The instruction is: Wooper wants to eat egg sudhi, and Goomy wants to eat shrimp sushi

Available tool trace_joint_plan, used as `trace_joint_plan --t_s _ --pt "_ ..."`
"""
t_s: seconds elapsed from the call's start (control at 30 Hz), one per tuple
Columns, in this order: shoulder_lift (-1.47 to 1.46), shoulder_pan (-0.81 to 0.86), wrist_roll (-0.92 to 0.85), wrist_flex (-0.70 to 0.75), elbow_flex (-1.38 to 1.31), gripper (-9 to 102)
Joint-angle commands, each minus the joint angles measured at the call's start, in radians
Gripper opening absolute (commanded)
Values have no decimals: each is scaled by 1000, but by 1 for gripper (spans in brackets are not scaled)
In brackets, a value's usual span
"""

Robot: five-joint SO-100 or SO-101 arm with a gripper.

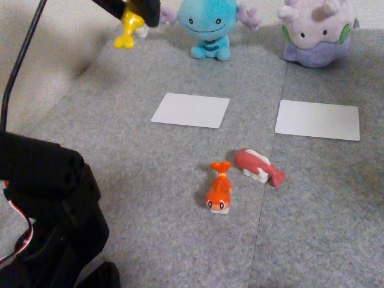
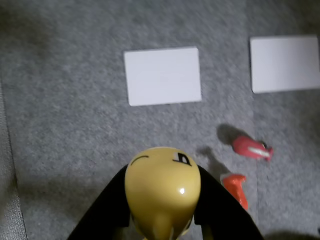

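1. We see the claw (image 1: 133, 17) raised at the far left edge of the grey surface (image 1: 150, 198) in the fixed view, pinching the egg sudhi (image 1: 128, 29), whose forked tail hangs down clear of the mat.
2. In the wrist view the claw (image 2: 162, 220) enters from the bottom edge, its dark fingers (image 2: 107, 210) pressed against both sides of the egg sudhi (image 2: 162, 187), whose rounded yellow head faces the camera.
3. We see the arm's black base (image 1: 48, 210) at the near left corner of the surface.
4. Wooper (image 1: 210, 27) sits at the far edge, just right of the claw; Goomy (image 1: 315, 33) sits at the far right corner.
5. Two white cards lie in front of the plush toys: the left card (image 1: 190, 110) before Wooper, the right card (image 1: 317, 120) before Goomy, well apart.
6. The shrimp sushi (image 1: 219, 189) lies near the middle of the surface, just beside a red-pink toy (image 1: 258, 166); whether they touch we cannot tell.
7. Open grey room lies between claw and left card, and along the left side.
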Motion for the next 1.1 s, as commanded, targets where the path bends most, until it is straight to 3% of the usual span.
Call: trace_joint_plan --t_s 0.0,0.33,1.07 --pt "-72 -34 -9 -51 -80 2" --pt "-327 -138 -91 -181 -86 2" --pt "-830 28 -153 -525 -86 2"
